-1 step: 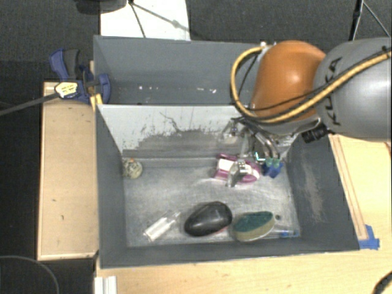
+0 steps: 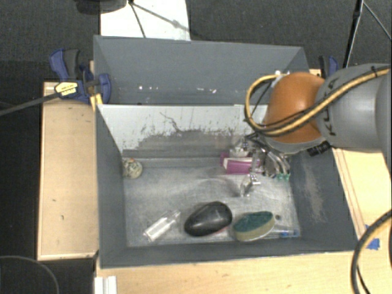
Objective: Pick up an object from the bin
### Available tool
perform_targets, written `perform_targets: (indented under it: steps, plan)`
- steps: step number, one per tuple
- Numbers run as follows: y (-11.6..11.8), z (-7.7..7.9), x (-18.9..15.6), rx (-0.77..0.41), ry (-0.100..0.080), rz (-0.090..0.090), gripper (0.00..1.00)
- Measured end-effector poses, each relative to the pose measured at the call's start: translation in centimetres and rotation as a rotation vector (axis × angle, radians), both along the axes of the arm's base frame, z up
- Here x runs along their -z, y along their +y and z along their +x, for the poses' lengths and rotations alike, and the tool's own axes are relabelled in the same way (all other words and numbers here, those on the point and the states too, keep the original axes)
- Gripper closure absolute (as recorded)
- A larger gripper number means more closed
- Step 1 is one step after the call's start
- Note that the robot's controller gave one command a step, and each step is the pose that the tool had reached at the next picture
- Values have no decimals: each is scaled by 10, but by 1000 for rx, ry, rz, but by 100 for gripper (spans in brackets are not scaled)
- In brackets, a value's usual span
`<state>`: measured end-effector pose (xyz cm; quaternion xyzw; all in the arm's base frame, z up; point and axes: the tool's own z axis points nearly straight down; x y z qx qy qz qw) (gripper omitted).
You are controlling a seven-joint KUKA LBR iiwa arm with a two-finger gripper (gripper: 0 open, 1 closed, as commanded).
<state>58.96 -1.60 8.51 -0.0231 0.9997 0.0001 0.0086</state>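
Observation:
My gripper [image 2: 249,183] hangs low in the right half of the bin, under the orange wrist cover. A purple, roughly cylindrical thing [image 2: 236,163] lies right beside it on its upper left, touching or nearly touching the gripper's metal parts. Whether it is held I cannot tell. Just below the gripper, near the front wall, lie a black oval stone-like thing [image 2: 208,219] and a flat oval thing with a dark green top and pale rim [image 2: 253,225].
A small clear bottle [image 2: 162,224] lies at the front left of the bin floor. A small mottled ball [image 2: 131,168] rests against the left wall. The arm with its yellow-black cables reaches in from the right.

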Motion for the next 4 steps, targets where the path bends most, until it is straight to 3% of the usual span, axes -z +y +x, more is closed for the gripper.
perform_targets:
  steps: [1,2,3,4]
  plan:
    - [22,2,-16,83,14,0,0]
    - [8,2,-15,237,15,3,0]
    - [14,10,4,376,-3,8,0]
    - [30,7,7,545,2,4,0]
